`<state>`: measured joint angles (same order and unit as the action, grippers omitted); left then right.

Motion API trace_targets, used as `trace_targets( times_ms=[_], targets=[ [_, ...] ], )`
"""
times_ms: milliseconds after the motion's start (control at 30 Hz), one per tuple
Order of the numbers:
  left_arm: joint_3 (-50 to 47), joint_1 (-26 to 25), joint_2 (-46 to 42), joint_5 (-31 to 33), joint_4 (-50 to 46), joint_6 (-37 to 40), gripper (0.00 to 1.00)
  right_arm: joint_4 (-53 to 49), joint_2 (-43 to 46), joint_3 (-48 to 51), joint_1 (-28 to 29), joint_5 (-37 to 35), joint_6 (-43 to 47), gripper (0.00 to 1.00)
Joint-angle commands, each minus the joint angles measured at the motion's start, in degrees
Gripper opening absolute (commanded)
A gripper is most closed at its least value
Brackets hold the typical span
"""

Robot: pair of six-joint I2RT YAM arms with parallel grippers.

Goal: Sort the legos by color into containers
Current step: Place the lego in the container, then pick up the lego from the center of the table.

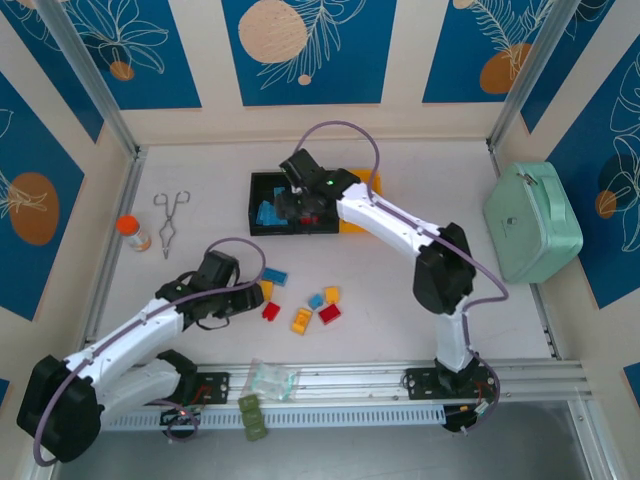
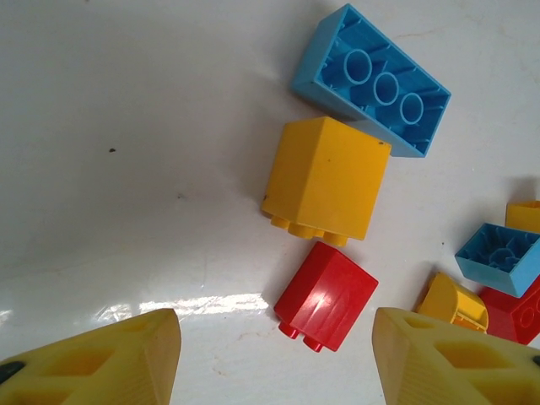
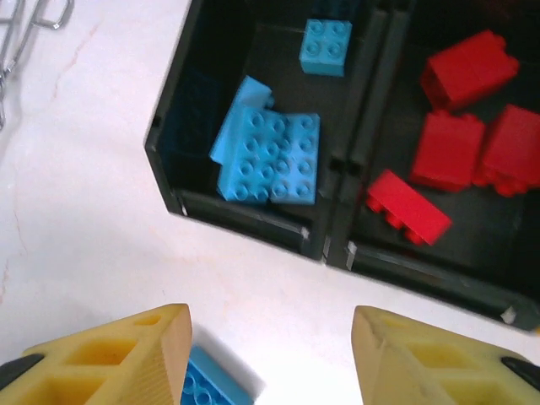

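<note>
Near edge: a crumpled clear plastic bag (image 1: 272, 378) lies on the aluminium rail (image 1: 520, 378) between the arm bases.

Just beyond, the left gripper (image 1: 250, 298) is low over the white table (image 1: 200, 170), jaws spread wide and empty. In the left wrist view its yellow fingers (image 2: 101, 363) flank a small red lego brick (image 2: 326, 295) without touching it. There is bare table on the left side and crowding on the right. Past the red one is a yellow-orange cube lego (image 2: 325, 179), almost touching it. Then comes a long light blue lego (image 2: 371, 80), hollow side showing.

To the right is a tight cluster of loose legos (image 1: 318, 307), red, blue and yellow. Open table runs from there to the mint-green case (image 1: 532, 222) at the right wall.

Farther on, the right gripper (image 1: 295, 208) hangs at the near rim of the bin row, jaws wide, nothing between.

The right wrist view shows what the arm covers from above. The left black plastic bin (image 3: 169, 126) holds light blue legos (image 3: 270, 156). The middle black plastic bin (image 3: 363, 253) holds red legos (image 3: 447, 148). A light blue lego (image 3: 211, 384) sits hollow side up on the table outside, beside one finger.

The yellow plastic bin (image 1: 368, 185) is mostly behind the arm; contents cannot be told.

Far left, metal tongs (image 1: 170, 218) and an orange-capped bottle (image 1: 132, 232) lie well apart from the legos.
</note>
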<state>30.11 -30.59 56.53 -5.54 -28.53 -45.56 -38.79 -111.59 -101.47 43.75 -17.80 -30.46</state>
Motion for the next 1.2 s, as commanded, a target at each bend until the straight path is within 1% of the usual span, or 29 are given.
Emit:
trace_targets(
  times_ms=[0,100,167,367,533,700,767,833,933,1067,1167],
  targets=[
    [3.25,0.64,2.50,-1.48,1.44,2.46,0.61,4.63,6.54,9.26,-0.35,2.36,-1.36,0.54],
    [4.97,0.49,5.71,-1.84,1.81,3.75,0.62,6.81,12.72,18.44,-0.32,4.30,-2.38,0.55],
    [6.28,0.21,8.07,-1.62,1.83,4.71,0.62,8.42,17.22,25.32,-0.24,5.53,-3.51,0.57],
    [10.28,-1.33,14.97,0.66,0.79,7.37,0.64,8.83,28.47,40.84,-0.29,6.12,-6.99,0.58],
    [13.41,-4.07,20.26,5.51,-1.21,9.31,0.65,8.32,35.10,49.24,-0.38,6.02,-10.93,0.58],
    [16.12,-5.81,25.17,9.30,-2.26,10.05,0.63,8.48,38.53,54.21,-0.08,6.38,-14.33,0.58],
    [17.11,-6.47,27.02,11.55,-2.70,10.48,0.59,8.59,39.48,55.65,0.19,6.48,-15.25,0.58],
    [17.68,-6.64,28.42,12.04,-2.62,10.62,0.54,8.56,40.03,56.73,0.45,6.46,-15.97,0.58],
    [18.12,-6.92,30.06,12.35,-2.27,10.84,0.43,9.24,40.80,58.05,0.89,7.33,-16.67,0.58],
    [18.06,-7.15,30.33,12.48,-2.15,10.81,0.29,13.73,42.28,60.39,1.77,12.09,-16.13,0.58],
    [17.84,-7.12,29.54,12.68,-2.56,10.72,0.23,17.25,43.19,61.92,2.29,16.29,-15.45,0.58]
  ],
)
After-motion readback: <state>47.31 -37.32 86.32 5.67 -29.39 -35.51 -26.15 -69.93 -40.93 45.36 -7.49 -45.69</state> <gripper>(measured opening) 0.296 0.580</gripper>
